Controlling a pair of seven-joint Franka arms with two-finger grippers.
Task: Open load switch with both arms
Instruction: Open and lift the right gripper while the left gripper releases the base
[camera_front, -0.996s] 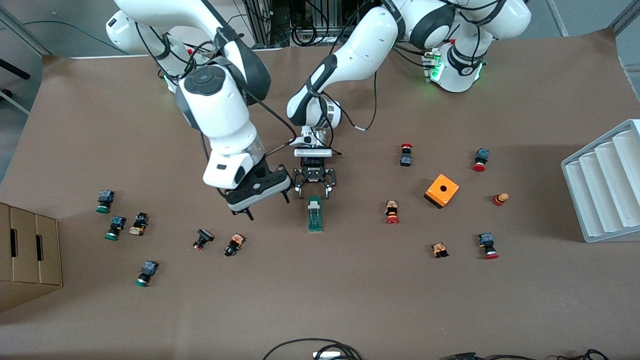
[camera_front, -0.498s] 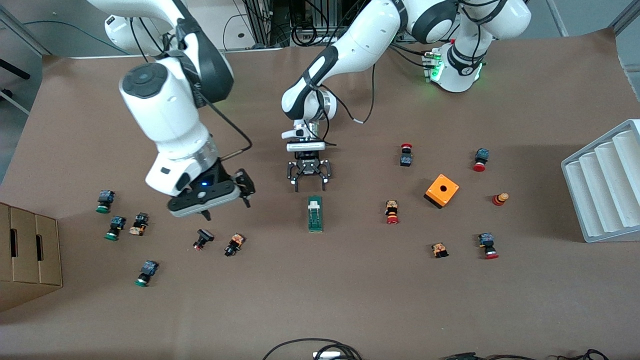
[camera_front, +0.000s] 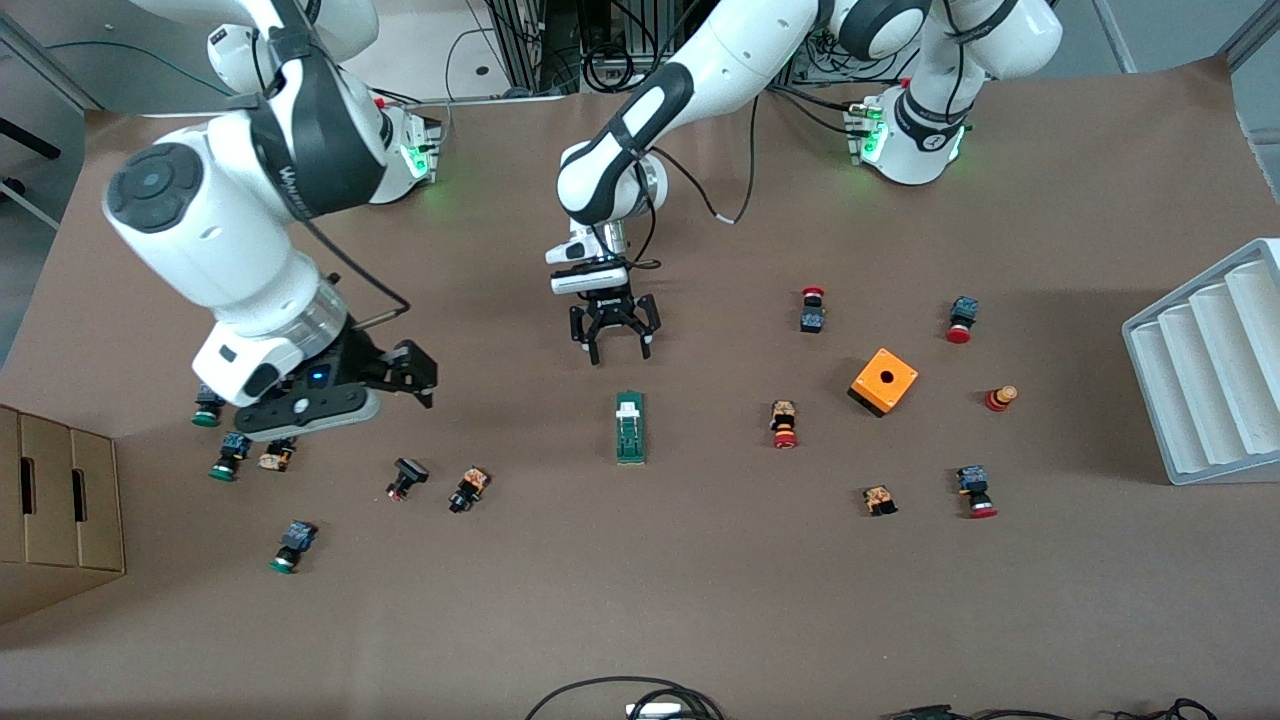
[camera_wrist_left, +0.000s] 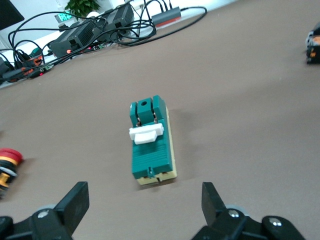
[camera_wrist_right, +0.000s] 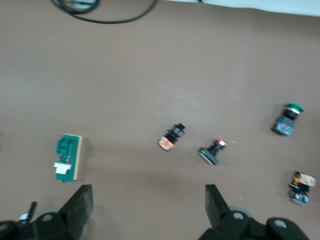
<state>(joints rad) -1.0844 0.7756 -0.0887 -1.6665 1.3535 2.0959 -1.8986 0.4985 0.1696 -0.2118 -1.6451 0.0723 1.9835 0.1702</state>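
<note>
Claw fingers stand apart and empty on both arms: the left claw (camera_front: 612, 345) hangs over bare table (camera_front: 700, 580) just short of the load switch (camera_front: 629, 427), and the right claw (camera_front: 395, 375) is well away, over the push buttons (camera_front: 232, 455) toward the right arm's end. The switch lies alone mid-table, untouched, its white lever (camera_wrist_left: 146, 134) seemingly flipped. Judging by this, the opening looks finished, or else both grasps remain.
</note>
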